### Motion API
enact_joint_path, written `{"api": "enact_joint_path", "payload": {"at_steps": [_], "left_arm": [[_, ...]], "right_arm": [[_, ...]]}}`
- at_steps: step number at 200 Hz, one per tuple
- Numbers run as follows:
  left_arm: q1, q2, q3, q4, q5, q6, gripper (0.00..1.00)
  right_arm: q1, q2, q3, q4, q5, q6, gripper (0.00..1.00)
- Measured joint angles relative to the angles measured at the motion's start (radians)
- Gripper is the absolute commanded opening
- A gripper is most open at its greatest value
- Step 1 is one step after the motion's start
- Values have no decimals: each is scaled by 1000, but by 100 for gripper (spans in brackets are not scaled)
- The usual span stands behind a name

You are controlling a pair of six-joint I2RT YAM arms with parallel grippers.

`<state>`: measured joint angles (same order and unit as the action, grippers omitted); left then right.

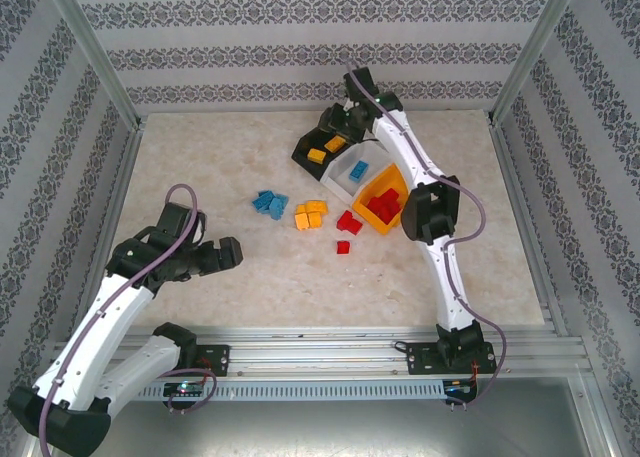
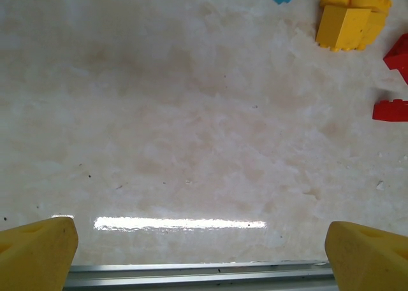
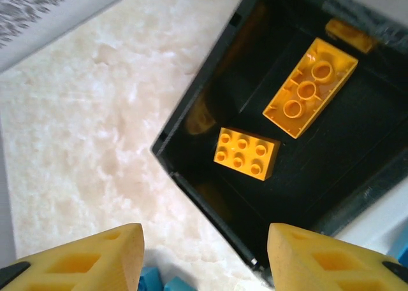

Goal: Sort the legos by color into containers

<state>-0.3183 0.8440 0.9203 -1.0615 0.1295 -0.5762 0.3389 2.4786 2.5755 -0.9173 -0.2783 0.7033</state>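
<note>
Three bins stand in a slanted row: black bin (image 1: 318, 149) with two orange-yellow bricks (image 3: 246, 153), white-grey bin (image 1: 352, 169) with a blue brick, orange-yellow bin (image 1: 382, 203) with red bricks. Loose on the table lie blue bricks (image 1: 270, 203), orange-yellow bricks (image 1: 310, 214) and red bricks (image 1: 348, 223). My right gripper (image 3: 204, 256) hangs open and empty over the black bin's far side. Down at the table's left, my left gripper (image 2: 201, 249) is open above bare table, with orange-yellow bricks (image 2: 352, 16) and red bricks (image 2: 390, 110) ahead of it on the right.
A metal rail (image 1: 380, 342) runs along the near table edge. Patterned walls and metal posts (image 1: 90, 52) enclose the table on three sides. The right arm (image 1: 430, 212) reaches past the orange-yellow bin.
</note>
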Motion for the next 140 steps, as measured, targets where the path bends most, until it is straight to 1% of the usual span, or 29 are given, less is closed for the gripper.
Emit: {"api": "enact_joint_path", "payload": {"at_steps": [36,74,93,108,140], "left_arm": [[8,89,40,4,5,45,100],[13,230,77,73,57,84,99],[13,310,86,113,87,100,98],[13,381,102,139,104,110,97],[14,529,182,170,101,155,92]], "right_arm": [[-3,-132,-38,-44,-1,-42,55],[2,-287,-169,-134,-1,-117,56],[13,-383,-320,-165,8,-154,56],[34,-468,-483,-175,12,-166,56],[92,-620,-808,-134,-3,-164,56]]}}
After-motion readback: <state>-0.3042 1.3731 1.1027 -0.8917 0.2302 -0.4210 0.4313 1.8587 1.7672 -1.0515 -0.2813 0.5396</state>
